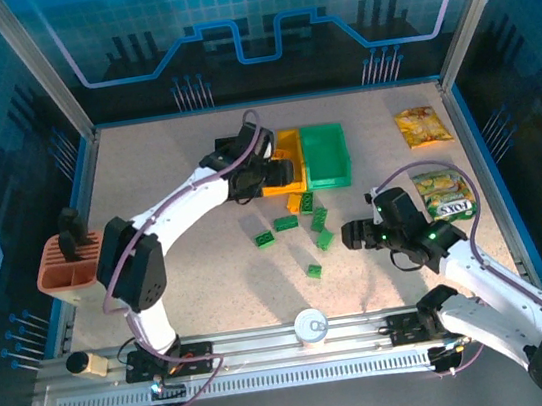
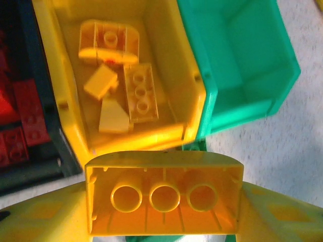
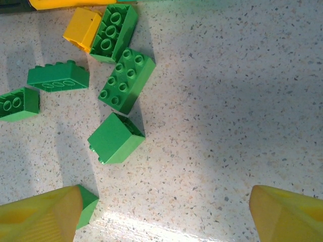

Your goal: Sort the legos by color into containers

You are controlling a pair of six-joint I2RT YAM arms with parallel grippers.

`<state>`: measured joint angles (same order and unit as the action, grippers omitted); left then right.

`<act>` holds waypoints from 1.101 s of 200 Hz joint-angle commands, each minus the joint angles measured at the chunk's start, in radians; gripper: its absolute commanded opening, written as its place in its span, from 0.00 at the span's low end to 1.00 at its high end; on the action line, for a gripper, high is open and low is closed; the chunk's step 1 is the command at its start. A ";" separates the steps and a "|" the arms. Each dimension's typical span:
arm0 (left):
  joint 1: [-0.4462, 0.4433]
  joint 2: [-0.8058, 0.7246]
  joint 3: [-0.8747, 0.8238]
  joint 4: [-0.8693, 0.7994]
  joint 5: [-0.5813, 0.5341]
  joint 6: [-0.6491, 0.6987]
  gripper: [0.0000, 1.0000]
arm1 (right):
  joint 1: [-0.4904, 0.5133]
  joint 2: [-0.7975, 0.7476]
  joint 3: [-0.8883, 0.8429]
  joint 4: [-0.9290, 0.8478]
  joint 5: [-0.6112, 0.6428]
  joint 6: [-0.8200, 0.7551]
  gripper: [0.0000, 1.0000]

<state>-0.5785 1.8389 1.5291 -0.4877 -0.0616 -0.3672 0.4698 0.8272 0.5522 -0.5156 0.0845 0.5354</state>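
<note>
Clamping a yellow brick endwise between the fingers of the left gripper, jaws closed against its two short ends, hollow underside with three round tubes facing the wrist camera. Hanging it at the near end of the yellow bin; hard telling whether over the rim or just short of it. Lying inside that bin, several yellow pieces: a long studded brick, two wedges and a curved one. Standing pressed against one side of the yellow bin, the green bin; against the other side, the black bin, holding red bricks. Reaching, in the top view, from the left base across to the three bins at the far middle of the table.

Hovering over the speckled surface with the right gripper spread wide, gripping nothing. Lying loose ahead of it, a cluster of green bricks, some studs-up, some on their sides, one touching a loose yellow piece. Peeking out from behind one fingertip, a lone green brick, apart from the cluster. Resting near the table's right edge, two snack packets.
</note>
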 commanded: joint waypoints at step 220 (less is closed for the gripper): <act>0.036 -0.233 -0.145 0.069 0.031 -0.029 0.81 | 0.072 0.147 0.174 -0.013 -0.055 -0.058 0.84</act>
<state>-0.5358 1.7348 1.5288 -0.5045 -0.0319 -0.3569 0.4995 0.9016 0.6392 -0.5438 0.0193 0.5095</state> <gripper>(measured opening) 0.811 0.855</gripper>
